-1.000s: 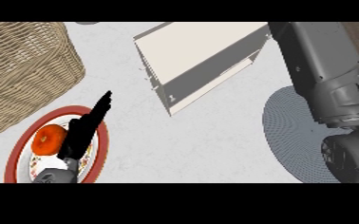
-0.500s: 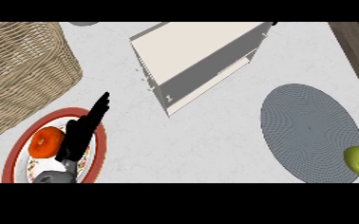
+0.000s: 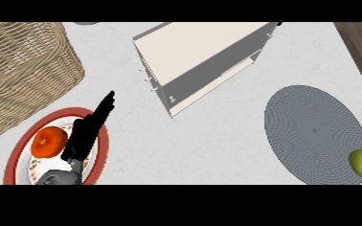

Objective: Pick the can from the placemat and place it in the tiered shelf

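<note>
- A pale, faintly speckled counter (image 3: 212, 148) fills the view.
- At ten o'clock stands a woven wicker basket (image 3: 32, 67), coarse and rounded.
- At seven o'clock lies a round red-rimmed plate (image 3: 16, 155) bearing an orange fruit (image 3: 48, 142).
- Above that plate the left hand (image 3: 88, 131) shows black fingers held straight, pointing toward one o'clock, grasping nothing.
- At twelve o'clock sits the boxy cream tiered shelf (image 3: 191, 57), its long axis diagonal.
- At four o'clock lies the grey ribbed oval placemat (image 3: 311, 129), a yellow-green object (image 3: 356, 162) on its right edge; no can is visible.
</note>
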Controlling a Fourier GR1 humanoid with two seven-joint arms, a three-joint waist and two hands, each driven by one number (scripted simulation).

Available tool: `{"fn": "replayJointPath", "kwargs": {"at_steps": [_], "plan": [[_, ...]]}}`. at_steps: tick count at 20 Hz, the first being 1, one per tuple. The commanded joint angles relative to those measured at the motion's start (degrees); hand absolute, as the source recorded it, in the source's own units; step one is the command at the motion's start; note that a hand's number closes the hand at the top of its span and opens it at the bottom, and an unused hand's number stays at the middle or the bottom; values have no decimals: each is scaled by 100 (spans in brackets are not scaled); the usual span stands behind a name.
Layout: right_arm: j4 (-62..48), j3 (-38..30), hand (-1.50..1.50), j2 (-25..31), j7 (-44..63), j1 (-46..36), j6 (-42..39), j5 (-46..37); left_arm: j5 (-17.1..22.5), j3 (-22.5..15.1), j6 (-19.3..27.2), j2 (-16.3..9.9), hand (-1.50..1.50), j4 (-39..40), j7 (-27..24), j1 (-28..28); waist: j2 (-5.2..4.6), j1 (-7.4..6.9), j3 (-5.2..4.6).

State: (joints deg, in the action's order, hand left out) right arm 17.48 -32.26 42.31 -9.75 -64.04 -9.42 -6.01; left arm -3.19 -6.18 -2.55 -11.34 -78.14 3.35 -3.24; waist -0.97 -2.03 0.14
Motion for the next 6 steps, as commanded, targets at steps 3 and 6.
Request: {"fn": "replayJointPath", "kwargs": {"at_steps": [3,6], "plan": [[-276,90,-150,314,-617,306,-596,-96,68,50,-161,7,0,128,-42,-80,-21,-54,1],[-363,238,-150,583,-507,344,-812,-256,-10,69,-146,-62,0,72,-20,-71,-14,-41,0]]}}
